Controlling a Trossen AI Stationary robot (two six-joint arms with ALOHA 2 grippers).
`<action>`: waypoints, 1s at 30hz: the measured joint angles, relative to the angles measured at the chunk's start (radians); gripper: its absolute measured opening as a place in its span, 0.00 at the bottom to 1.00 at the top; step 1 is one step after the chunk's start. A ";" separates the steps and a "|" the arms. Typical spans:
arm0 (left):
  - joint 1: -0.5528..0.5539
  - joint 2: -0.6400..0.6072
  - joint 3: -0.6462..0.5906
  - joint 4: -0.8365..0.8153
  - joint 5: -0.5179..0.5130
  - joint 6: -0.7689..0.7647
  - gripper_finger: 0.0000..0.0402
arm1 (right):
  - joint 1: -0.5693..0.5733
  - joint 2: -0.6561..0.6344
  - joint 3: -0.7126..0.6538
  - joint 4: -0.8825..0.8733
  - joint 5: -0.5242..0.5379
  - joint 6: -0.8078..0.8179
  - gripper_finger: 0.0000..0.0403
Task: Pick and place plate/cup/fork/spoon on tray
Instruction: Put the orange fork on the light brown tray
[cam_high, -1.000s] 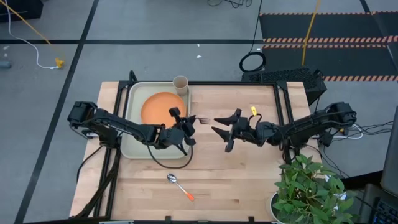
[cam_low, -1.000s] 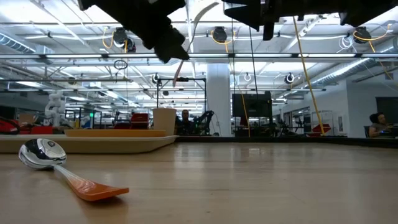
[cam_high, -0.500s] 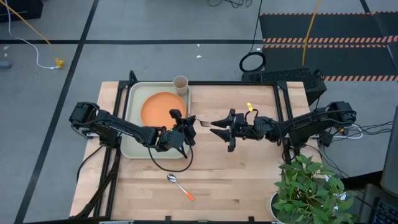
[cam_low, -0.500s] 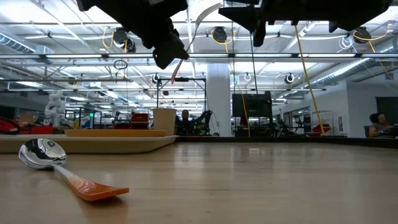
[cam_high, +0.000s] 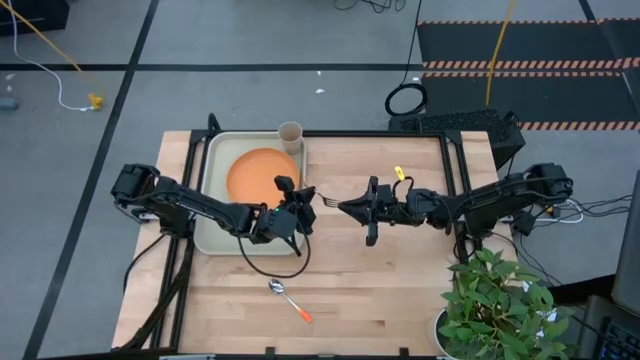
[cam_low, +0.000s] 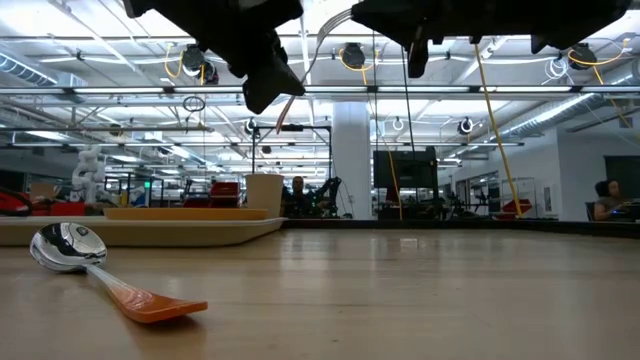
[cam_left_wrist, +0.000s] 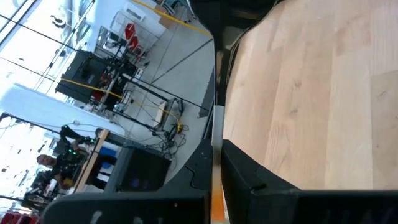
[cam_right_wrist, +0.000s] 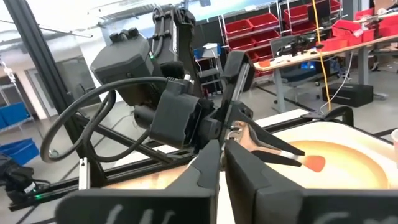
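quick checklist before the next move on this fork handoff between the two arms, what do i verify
1. left pincer grips the fork: ok, orange handle sits between its fingers in the left wrist view.
2. right pincer closed on the fork's metal end: ok, looks shut; firmness cannot tell.
3. Fork off the table: ok, held high in the low view.
4. Free space on the tray: ok, the plate and the cup sit toward its far end, near strip bare.
5. the spoon out of the way: ok, lies on the table's near side, apart from both arms.
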 joint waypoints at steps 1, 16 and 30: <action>-0.001 0.000 0.000 0.001 -0.001 0.007 0.03 | 0.000 0.000 0.000 0.000 0.000 -0.001 0.01; -0.026 -0.009 0.000 -0.006 0.005 -0.055 0.35 | -0.001 0.000 0.000 -0.027 -0.025 -0.105 0.00; -0.045 -0.171 0.000 -0.164 0.395 -0.300 0.57 | -0.012 0.000 -0.001 -0.103 -0.053 -0.240 0.00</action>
